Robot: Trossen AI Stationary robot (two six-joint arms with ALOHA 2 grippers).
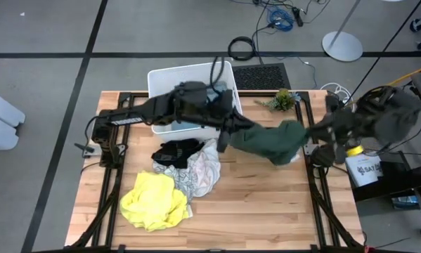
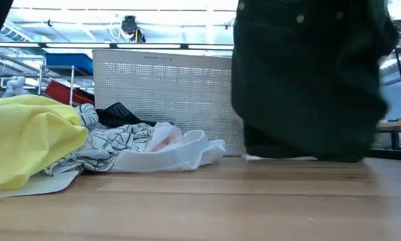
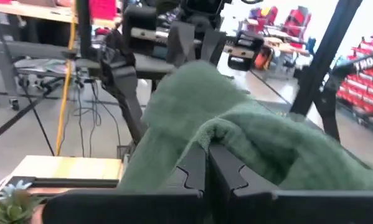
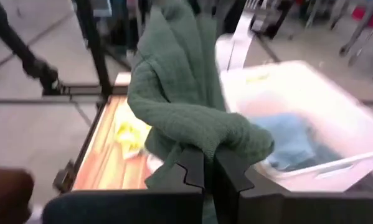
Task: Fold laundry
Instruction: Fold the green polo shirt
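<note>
With both grippers clamped on it, left gripper (image 1: 224, 137) and right gripper (image 1: 310, 133) hold the green garment (image 1: 270, 140) stretched above the table (image 1: 266, 211), presumably to spread it for folding.

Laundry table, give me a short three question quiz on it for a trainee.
1. True or false: both end effectors are shut on the dark green garment.
2. Which garment lies in the white bin? A) yellow B) light blue C) black
3. Fill in: the yellow garment lies beside the ____ patterned garment.

Key:
1. True: left end effector and right end effector each pinch it, lifted off the table.
2. B, the light blue garment.
3. White.
</note>
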